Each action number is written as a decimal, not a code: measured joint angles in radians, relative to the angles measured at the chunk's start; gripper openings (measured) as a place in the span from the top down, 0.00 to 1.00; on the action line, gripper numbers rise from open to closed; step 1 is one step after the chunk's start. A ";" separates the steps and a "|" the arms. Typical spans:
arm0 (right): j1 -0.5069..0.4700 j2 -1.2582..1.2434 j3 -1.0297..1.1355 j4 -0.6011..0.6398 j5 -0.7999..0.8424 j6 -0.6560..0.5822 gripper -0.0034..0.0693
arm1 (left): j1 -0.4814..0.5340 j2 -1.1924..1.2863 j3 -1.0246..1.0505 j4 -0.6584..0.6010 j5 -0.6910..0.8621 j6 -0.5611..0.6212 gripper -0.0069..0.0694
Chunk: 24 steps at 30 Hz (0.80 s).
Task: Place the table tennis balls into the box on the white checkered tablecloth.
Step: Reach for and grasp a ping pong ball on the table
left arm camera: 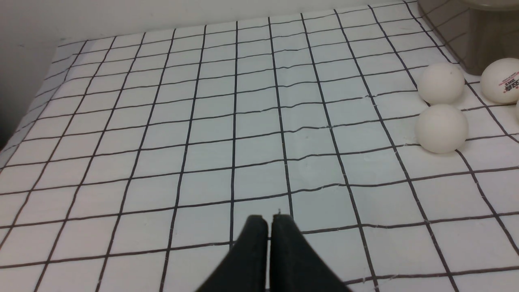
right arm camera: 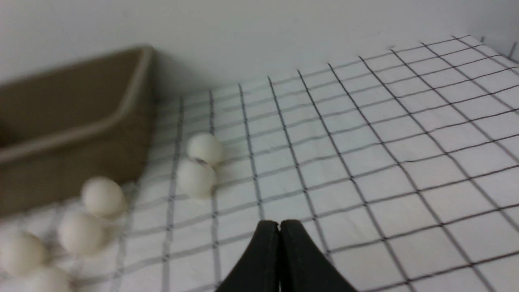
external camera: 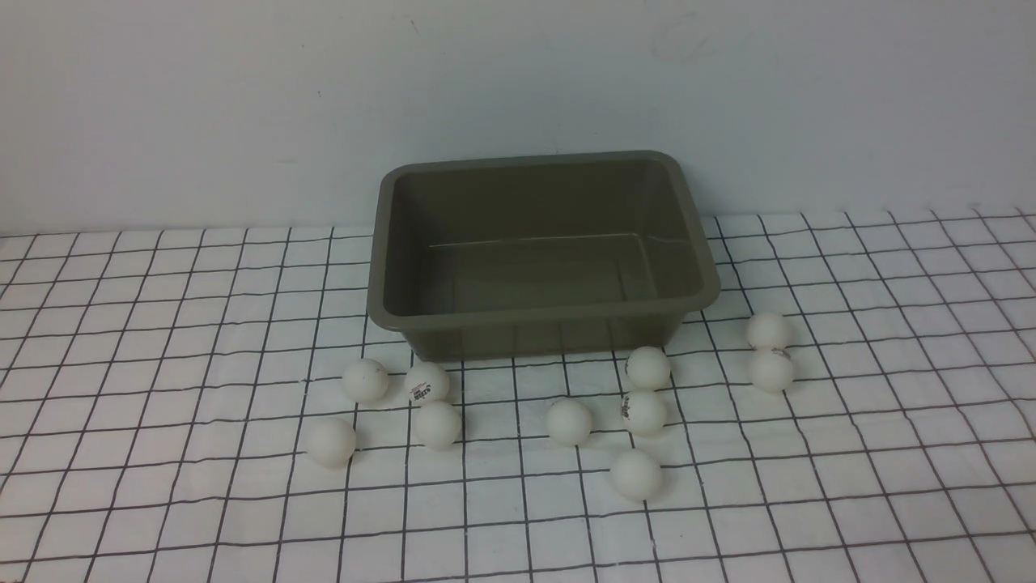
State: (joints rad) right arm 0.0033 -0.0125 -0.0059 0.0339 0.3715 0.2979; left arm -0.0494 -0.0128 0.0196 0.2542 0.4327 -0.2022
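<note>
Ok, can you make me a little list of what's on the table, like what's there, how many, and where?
count: ten small matte white table tennis balls
container: rectangular olive-grey plastic tub, empty
surface: white tablecloth with a thin black grid, slightly wrinkled
ball positions: all on the tablecloth, by the tub's front wall and right corner
left fingers: shut, holding nothing
right fingers: shut, holding nothing

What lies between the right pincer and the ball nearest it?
Only bare checkered tablecloth, as the right wrist view shows; the right pincer is shut, stopping short of the nearest ball.
</note>
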 joint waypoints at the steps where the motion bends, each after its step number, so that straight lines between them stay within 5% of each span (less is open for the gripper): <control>1: 0.000 0.000 0.000 0.057 -0.034 0.040 0.98 | 0.000 0.000 0.000 0.000 0.000 0.000 0.91; 7: 0.000 0.000 0.000 0.378 -0.140 0.173 0.98 | 0.000 0.000 0.000 0.000 0.000 0.000 0.91; 17: 0.001 0.000 -0.004 0.494 -0.201 0.164 0.98 | 0.000 0.000 0.000 0.000 0.000 0.000 0.91; 20: 0.008 0.000 -0.029 0.502 -0.199 0.132 0.98 | 0.000 0.000 0.000 0.000 0.000 0.000 0.91; 24: 0.044 0.021 -0.264 0.492 -0.063 -0.186 0.98 | 0.000 0.000 0.000 0.000 0.000 0.000 0.91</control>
State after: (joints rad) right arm 0.0475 0.0088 -0.2696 0.5260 0.3084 0.1121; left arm -0.0494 -0.0128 0.0196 0.2542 0.4327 -0.2022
